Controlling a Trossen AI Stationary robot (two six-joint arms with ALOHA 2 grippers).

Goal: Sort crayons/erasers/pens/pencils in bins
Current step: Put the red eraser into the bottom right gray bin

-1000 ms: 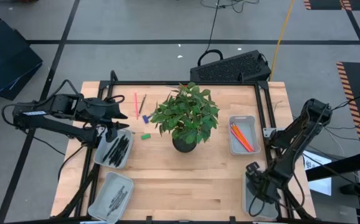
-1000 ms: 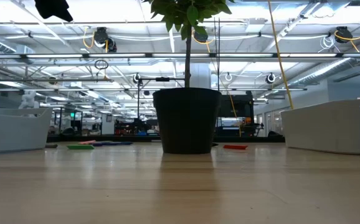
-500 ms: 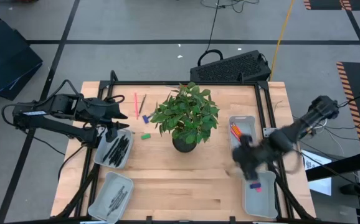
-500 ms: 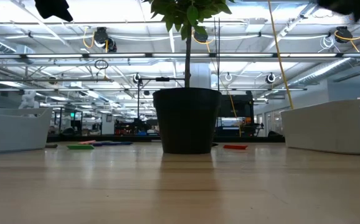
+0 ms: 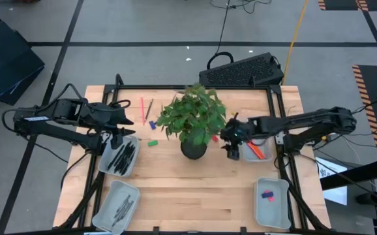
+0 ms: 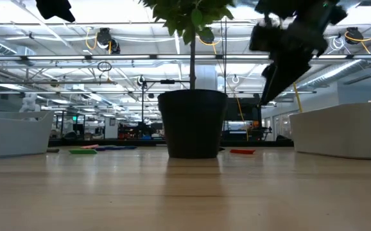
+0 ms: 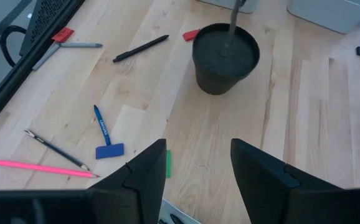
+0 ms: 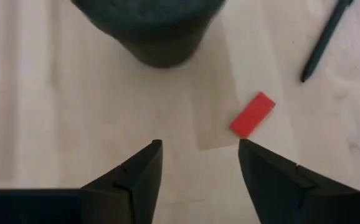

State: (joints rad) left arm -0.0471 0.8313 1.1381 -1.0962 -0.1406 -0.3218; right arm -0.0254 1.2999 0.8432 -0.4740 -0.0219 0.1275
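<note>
My right gripper (image 8: 198, 152) hangs open above the table beside the plant pot (image 8: 152, 31). A red eraser (image 8: 252, 115) lies flat on the wood just ahead of its fingers, and a black pen (image 8: 326, 37) lies farther off. My left gripper (image 7: 195, 152) waits open at the far left, above a bin of black pens (image 5: 119, 158). A blue eraser (image 7: 109, 151), a green eraser (image 7: 167, 163), a pink pencil (image 7: 43, 167) and a dark pencil (image 7: 55, 148) lie on the table ahead of it. Orange pencils fill the right bin (image 5: 254, 140). Erasers lie in the near right bin (image 5: 271, 199).
The potted plant (image 5: 194, 121) stands mid-table, its leaves spreading over the pot and close to my right arm. A fourth bin (image 5: 115, 203) sits at the near left corner. A grey marker (image 7: 68, 46) lies by the table's far edge. Bare wood lies between the near bins.
My right gripper has risen from the near right bin and swung toward the table's far edge and left, ending beside the plant pot. The erasers in that bin now show.
</note>
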